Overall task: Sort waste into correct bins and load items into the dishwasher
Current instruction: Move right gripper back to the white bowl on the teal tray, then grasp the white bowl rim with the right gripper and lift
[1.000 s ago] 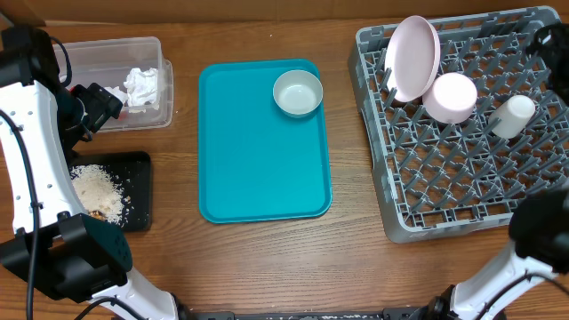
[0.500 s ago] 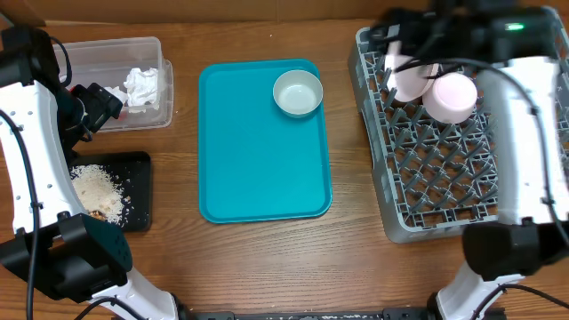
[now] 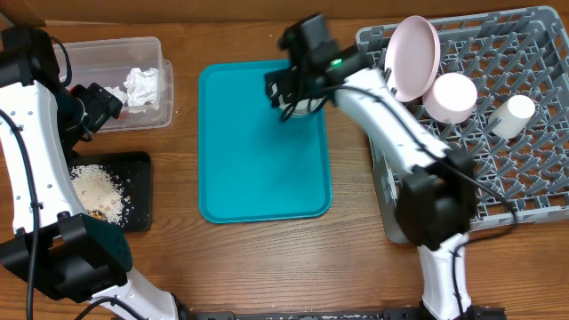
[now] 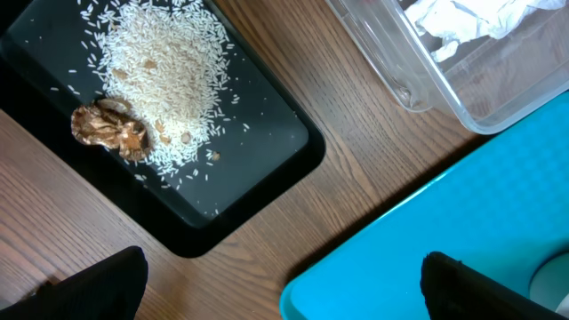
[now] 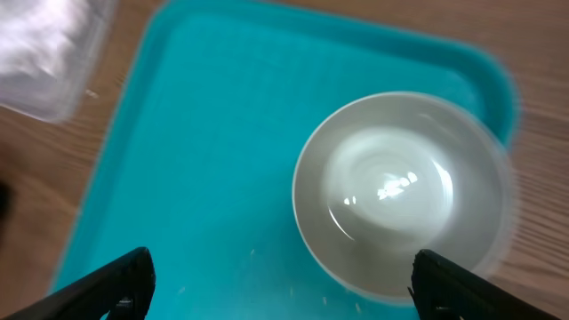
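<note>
Wooden table carries everything, and most of the sorting looks done. The crumpled napkin lies in the clear tub, and the rice and the brown food piece lie on the black tray.

The large pink plate, the smaller plate and the white cup stand in the grey dish rack. Only the light grey bowl is outside it, in the far right corner of the teal tray.

The right gripper hovers over that bowl with its jaws spread wide and nothing in them. The left gripper hangs equally wide and empty beside the black tray, well apart from the other arm.

Risks, as I judge them:
- **Off-centre grip:** in the blurred wrist view the bowl sits to the right of the gripper's middle. Closing from here may catch only one wall and tip the bowl, or skid it.
- **Tray lip:** the bowl is close to the raised lip at that corner, so a shove could ride it up or jam it there.
- **Glaze:** it looks glossy, so a shallow pinch on the rim may slip.
- **Carry path:** the way to the rack crosses its near wall, where the pink plate leans at the corner — a low pass could clip it.

Open room is generous elsewhere. The tray is bare to the left and toward the robot, and the rack's middle and nearer rows of pegs are free.
</note>
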